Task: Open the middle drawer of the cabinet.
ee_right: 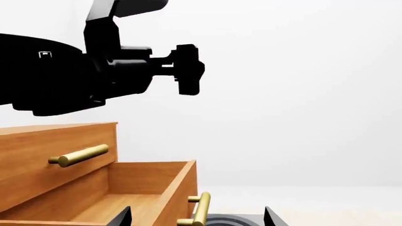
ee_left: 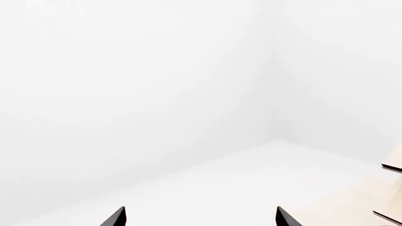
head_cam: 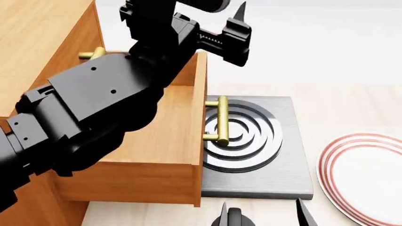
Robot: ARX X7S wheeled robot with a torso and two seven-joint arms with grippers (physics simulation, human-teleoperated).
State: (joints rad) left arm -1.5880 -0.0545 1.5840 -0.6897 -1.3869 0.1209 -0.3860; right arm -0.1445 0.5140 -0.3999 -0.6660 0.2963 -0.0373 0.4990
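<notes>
At the near edge of the head view the right gripper (head_cam: 261, 212) shows only as two dark fingertips set apart, open and holding nothing, low over the counter (head_cam: 351, 103). Just beyond it lies a grey slab (head_cam: 295, 160) with ringed grooves, and a red-rimmed plate (head_cam: 364, 174) sits to its right. The middle drawer (head_cam: 157, 141) is pulled well out of the cabinet (head_cam: 37, 42), its brass handle (head_cam: 217, 121) over the slab's left edge and free of both grippers. Farther back the left gripper (head_cam: 236, 35) is raised above the drawer's far corner, its fingers spread and empty.
</notes>
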